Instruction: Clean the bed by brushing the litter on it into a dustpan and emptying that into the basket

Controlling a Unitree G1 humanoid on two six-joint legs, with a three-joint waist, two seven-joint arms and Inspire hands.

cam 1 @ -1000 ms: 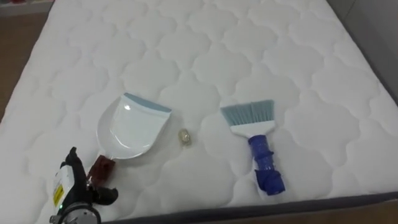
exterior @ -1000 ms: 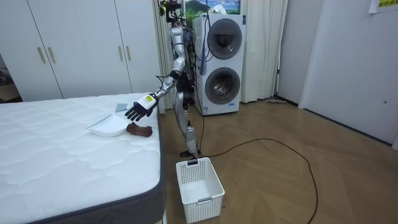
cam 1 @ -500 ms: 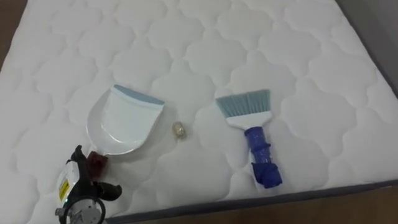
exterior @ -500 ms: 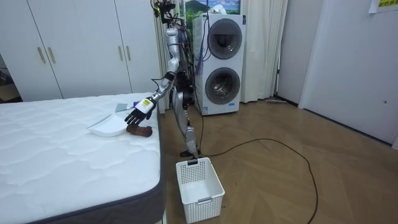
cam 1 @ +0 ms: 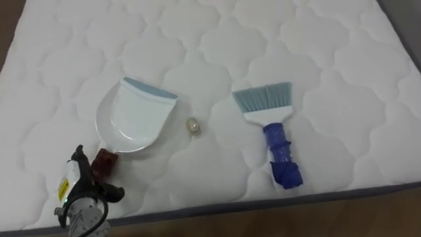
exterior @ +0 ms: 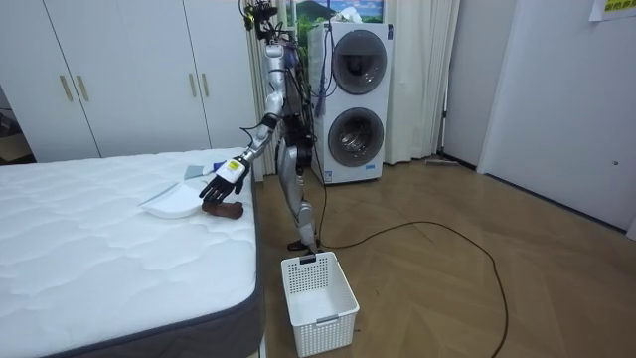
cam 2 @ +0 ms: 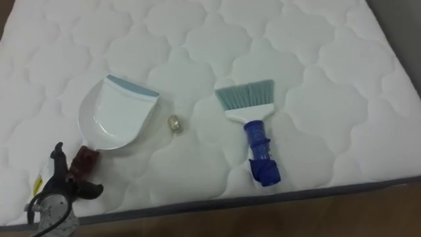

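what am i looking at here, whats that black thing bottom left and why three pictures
That is the left hand of a walking humanoid robot. Two pictures come from the cameras in its head, looking down at the mattress; the third camera stands in the room and shows the robot beside the bed. On the mattress lie a white dustpan, a small crumpled scrap and a blue-handled brush. The hand is just by the dustpan's dark handle, fingers spread, holding nothing.

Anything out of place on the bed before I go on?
One small crumpled scrap lies on the mattress between the dustpan and the brush, touching neither. Both tools lie flat; nothing looks spilled or damaged.
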